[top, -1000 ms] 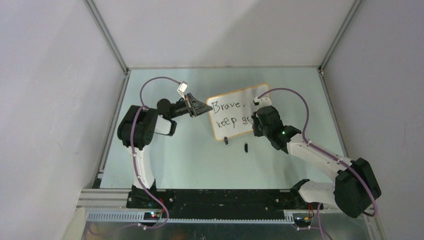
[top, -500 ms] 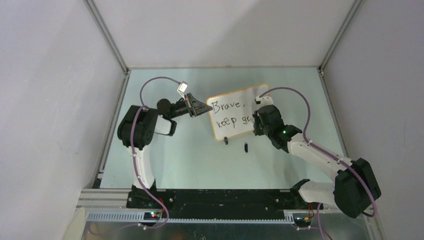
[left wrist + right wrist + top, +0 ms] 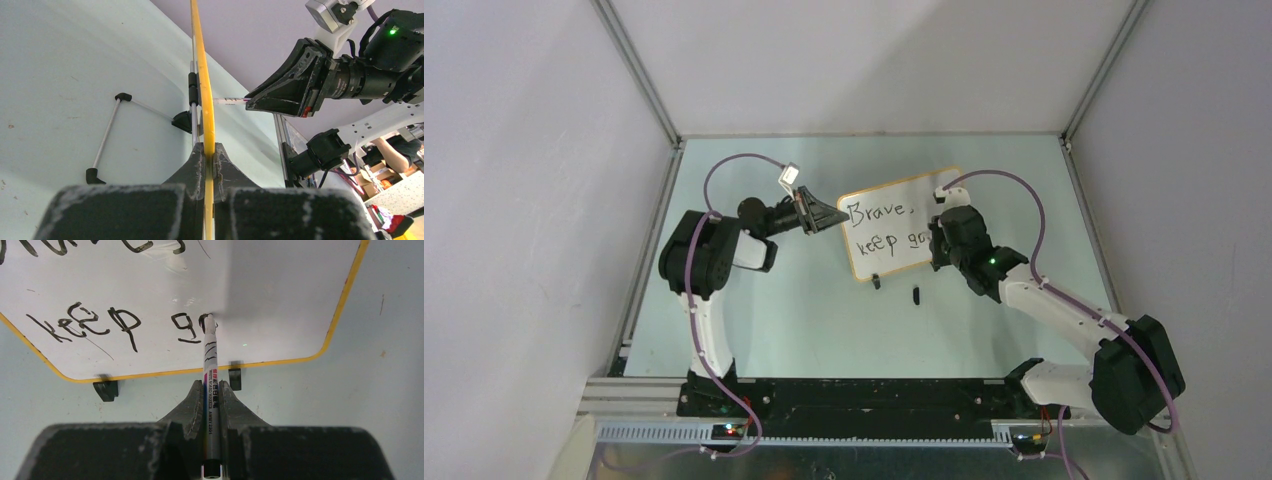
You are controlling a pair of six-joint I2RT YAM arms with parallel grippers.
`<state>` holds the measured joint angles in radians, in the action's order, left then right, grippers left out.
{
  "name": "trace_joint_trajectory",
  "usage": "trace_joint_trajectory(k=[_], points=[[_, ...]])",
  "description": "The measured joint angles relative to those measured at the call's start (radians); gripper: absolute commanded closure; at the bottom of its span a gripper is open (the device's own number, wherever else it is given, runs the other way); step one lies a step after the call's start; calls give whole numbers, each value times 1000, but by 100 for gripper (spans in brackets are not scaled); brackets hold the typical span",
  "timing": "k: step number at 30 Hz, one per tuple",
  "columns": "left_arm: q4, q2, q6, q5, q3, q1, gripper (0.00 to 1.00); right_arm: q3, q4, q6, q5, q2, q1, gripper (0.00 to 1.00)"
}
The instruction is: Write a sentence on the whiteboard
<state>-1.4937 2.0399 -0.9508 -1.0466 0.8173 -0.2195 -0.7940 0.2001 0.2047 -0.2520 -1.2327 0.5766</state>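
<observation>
The whiteboard (image 3: 894, 232) stands upright at mid table on black clip feet (image 3: 106, 389). Its black lettering (image 3: 879, 213) reads "Brave," above "keep go". In the right wrist view the second line (image 3: 90, 326) shows, with an "o" half drawn. My left gripper (image 3: 832, 215) is shut on the board's left edge; in the left wrist view its fingers clamp the yellow frame (image 3: 205, 107) seen edge-on. My right gripper (image 3: 936, 246) is shut on a white marker (image 3: 209, 371), and the marker's tip touches the board beside the "g".
A small black marker cap (image 3: 916, 294) lies on the table in front of the board. The board's wire stand (image 3: 107, 134) rests behind it. Grey walls close the green table (image 3: 804, 320) on three sides.
The second line has grown from "keep g" to "keep go". My right gripper with the marker has shifted slightly right along the board. The left arm has not moved.
</observation>
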Motion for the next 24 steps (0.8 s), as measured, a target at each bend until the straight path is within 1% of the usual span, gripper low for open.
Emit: trace_joint_trajectory(k=[10, 17, 24], points=[[0, 0, 0, 0, 0, 0, 100, -3, 5, 0, 5, 4, 3, 100], [0, 0, 0, 0, 0, 0, 100, -3, 3, 0, -4, 64, 2, 100], [0, 0, 0, 0, 0, 0, 100, -3, -6, 0, -6, 68, -6, 100]])
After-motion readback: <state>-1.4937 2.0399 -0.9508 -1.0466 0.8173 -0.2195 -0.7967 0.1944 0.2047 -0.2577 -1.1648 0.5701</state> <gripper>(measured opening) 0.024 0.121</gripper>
